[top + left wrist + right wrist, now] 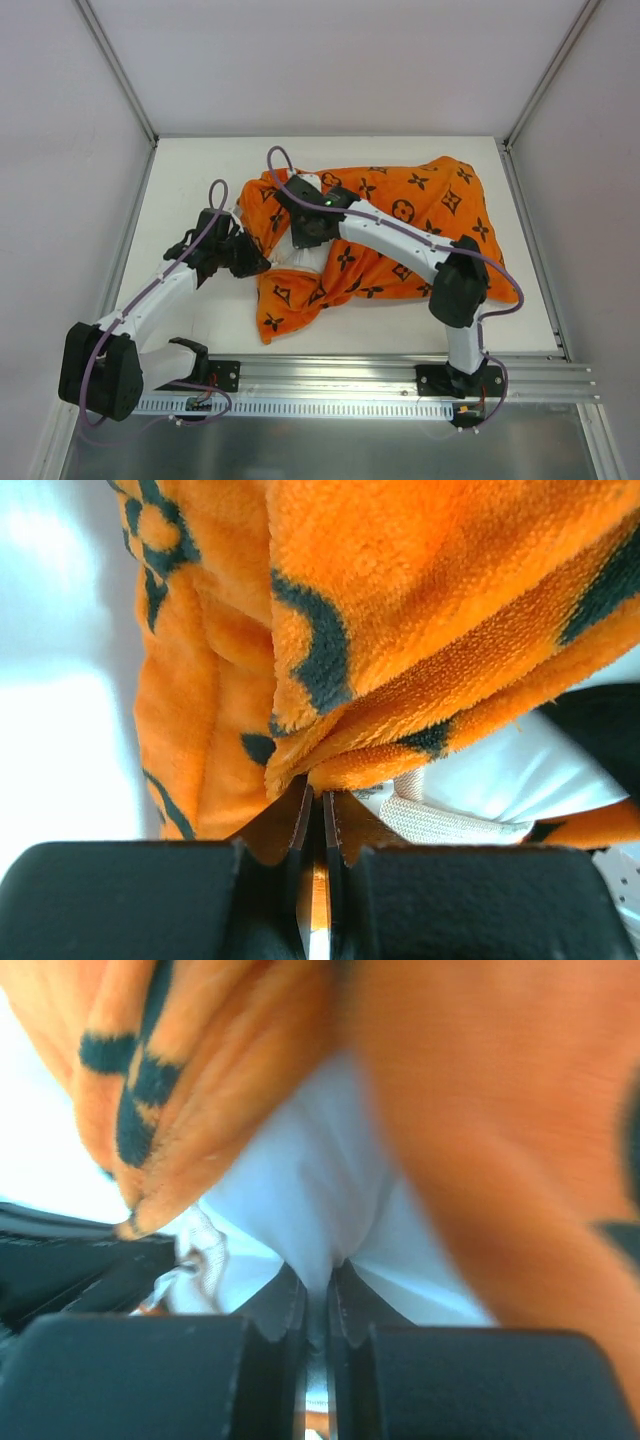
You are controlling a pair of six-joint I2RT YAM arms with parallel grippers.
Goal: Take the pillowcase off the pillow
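The orange pillowcase [420, 215] with black motifs lies crumpled across the middle of the table, still over most of the white pillow [300, 258], which shows only at the open left end. My left gripper [262, 262] is shut on the orange edge of the pillowcase [330, 770] at that opening. My right gripper [305, 235] reaches in from the right and is shut on a fold of the white pillow [320, 1210]. Orange fabric [200, 1080] hangs around it. The two grippers are close together.
The white table [200, 170] is walled by pale panels on three sides. A metal rail [400, 375] with the arm bases runs along the near edge. The right arm [400, 235] lies over the pillowcase.
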